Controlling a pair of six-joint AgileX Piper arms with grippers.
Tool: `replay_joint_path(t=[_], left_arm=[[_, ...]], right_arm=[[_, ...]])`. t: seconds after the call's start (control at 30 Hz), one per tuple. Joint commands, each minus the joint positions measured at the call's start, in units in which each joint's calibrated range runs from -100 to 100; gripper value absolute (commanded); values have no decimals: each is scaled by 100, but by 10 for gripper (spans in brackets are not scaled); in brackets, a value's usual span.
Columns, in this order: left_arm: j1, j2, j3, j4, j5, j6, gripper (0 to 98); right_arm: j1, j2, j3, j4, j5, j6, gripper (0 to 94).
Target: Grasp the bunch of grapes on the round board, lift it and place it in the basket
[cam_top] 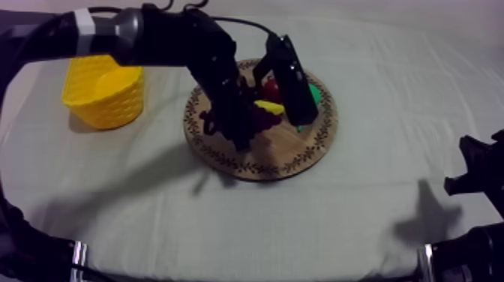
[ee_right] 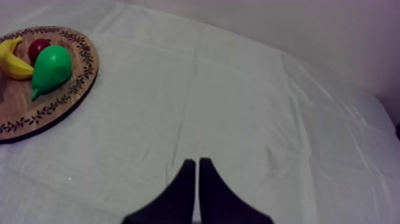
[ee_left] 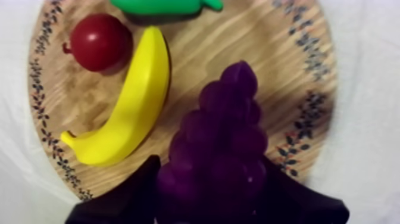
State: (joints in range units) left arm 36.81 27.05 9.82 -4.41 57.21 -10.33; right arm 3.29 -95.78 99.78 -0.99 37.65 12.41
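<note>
The purple bunch of grapes (ee_left: 223,137) is held just above the round wooden board (ee_left: 297,53), beside the banana (ee_left: 128,113). My left gripper (ee_left: 214,173) has its two black fingers pressed against both sides of the bunch's wide end, shut on it. From above, the left arm reaches over the board (cam_top: 225,161) and its gripper (cam_top: 251,131) sits on the grapes (cam_top: 264,118). The yellow basket (cam_top: 105,90) stands at the table's left, apart from the board. My right gripper (ee_right: 196,164) is shut on nothing, low at the right (cam_top: 469,172).
A small red fruit (ee_left: 98,42) and a green pear (ee_left: 161,6) share the board with the banana. The right wrist view shows the board (ee_right: 71,95), pear (ee_right: 52,68), banana (ee_right: 12,59) and red fruit (ee_right: 38,47) far off across bare cloth.
</note>
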Motion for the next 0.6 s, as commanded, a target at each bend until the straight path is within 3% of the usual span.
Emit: replay_joint_path(t=[0.0,0.23,0.57], left_arm=[[11,-338,92,5,-34,69,553],[12,-1388,897,30,-534,306,572],[-428,-2790,1894,110,-1151,598,568]], right_arm=[[0,2,-1,-1,-7,2,3],[0,2,-1,-1,-7,2,3],[0,2,-1,-1,-7,2,3]])
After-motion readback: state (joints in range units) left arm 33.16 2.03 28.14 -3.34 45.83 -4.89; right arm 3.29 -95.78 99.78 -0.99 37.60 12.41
